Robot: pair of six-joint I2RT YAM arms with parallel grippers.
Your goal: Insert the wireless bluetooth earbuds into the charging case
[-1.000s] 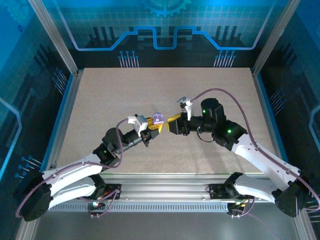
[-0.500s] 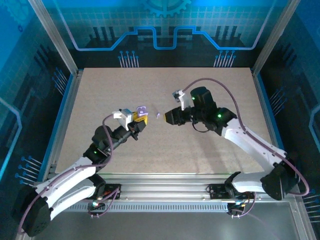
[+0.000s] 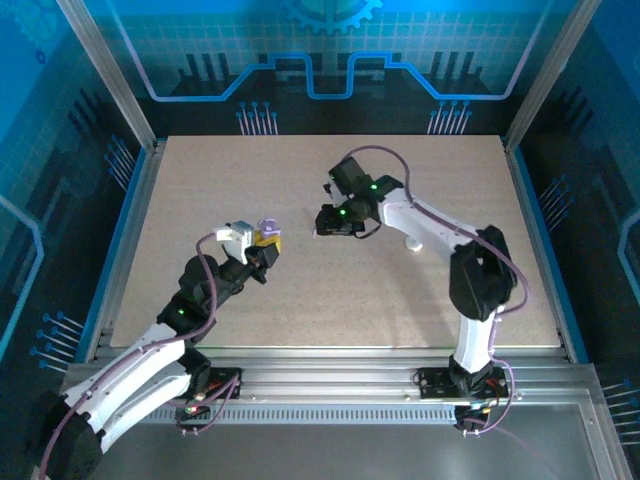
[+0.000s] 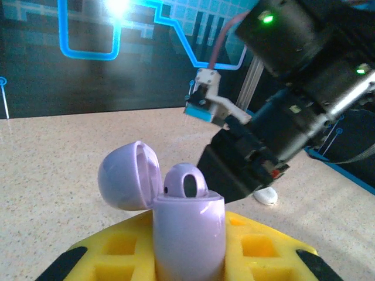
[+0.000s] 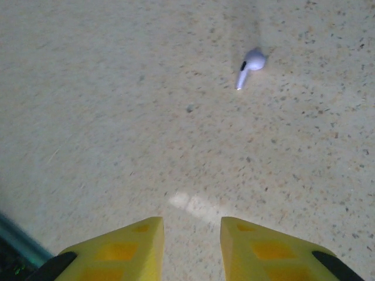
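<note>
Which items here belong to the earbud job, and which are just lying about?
Job: case, open, in left gripper; seated earbud inside; loose earbud on table.
Lying about: small white piece on the table, too blurred to identify.

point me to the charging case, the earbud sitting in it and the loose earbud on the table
charging case (image 4: 188,234), left wrist view, front of its lilac body
earbud in the case (image 4: 184,182), left wrist view, its rounded head
loose earbud (image 5: 254,60), right wrist view, its rounded head
</note>
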